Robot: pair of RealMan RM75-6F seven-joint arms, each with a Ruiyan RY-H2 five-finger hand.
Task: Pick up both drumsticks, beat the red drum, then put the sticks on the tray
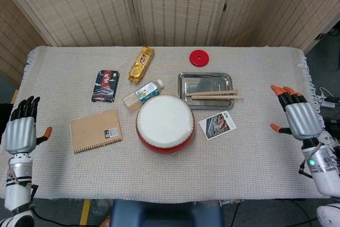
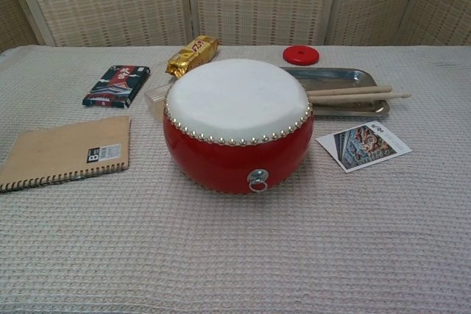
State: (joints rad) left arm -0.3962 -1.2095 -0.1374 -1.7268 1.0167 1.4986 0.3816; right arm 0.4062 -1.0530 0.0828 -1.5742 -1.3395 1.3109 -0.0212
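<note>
The red drum (image 1: 164,125) (image 2: 237,124) with a white skin stands at the table's middle. Two wooden drumsticks (image 1: 214,95) (image 2: 352,93) lie side by side across the metal tray (image 1: 205,81) (image 2: 338,75) behind and right of the drum, their tips sticking out over the tray's right edge. My left hand (image 1: 20,130) is at the far left table edge, flat with fingers apart, holding nothing. At the far right edge my right hand (image 1: 297,116) is likewise spread and empty. Neither hand shows in the chest view.
A brown notebook (image 1: 96,130) lies left of the drum, a dark packet (image 1: 105,85) behind it. A gold wrapper (image 1: 141,64), a small bottle (image 1: 147,91), a red disc (image 1: 199,57) and a picture card (image 1: 218,124) also lie on the cloth.
</note>
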